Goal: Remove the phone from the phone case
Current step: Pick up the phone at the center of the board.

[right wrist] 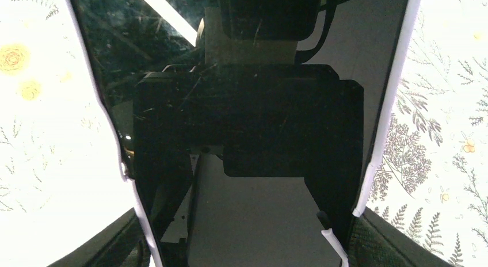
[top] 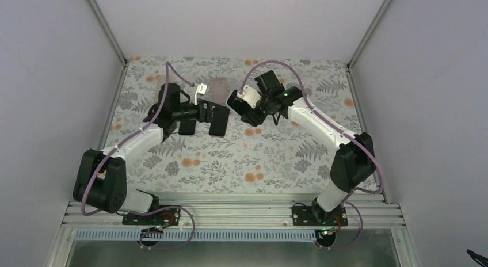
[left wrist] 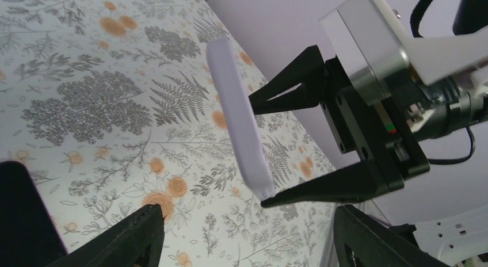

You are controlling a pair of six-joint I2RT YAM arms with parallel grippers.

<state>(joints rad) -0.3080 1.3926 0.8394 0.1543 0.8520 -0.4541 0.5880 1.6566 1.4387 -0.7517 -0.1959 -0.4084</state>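
Your right gripper (left wrist: 257, 153) is clamped across the phone case (left wrist: 230, 94), with one finger pressed on each side of its pale rim. The phone (right wrist: 259, 221) sits inside the case, and its dark, scratched glass faces your right wrist camera and mirrors the gripper. You hold the pair on edge near the middle of the far edge of the table (top: 259, 157). Whether the lower end touches the flowered surface, you cannot tell. Your left gripper (left wrist: 248, 218) hangs just beside the case on its left. Its jaws are well apart with nothing between them, and it points toward the right gripper.
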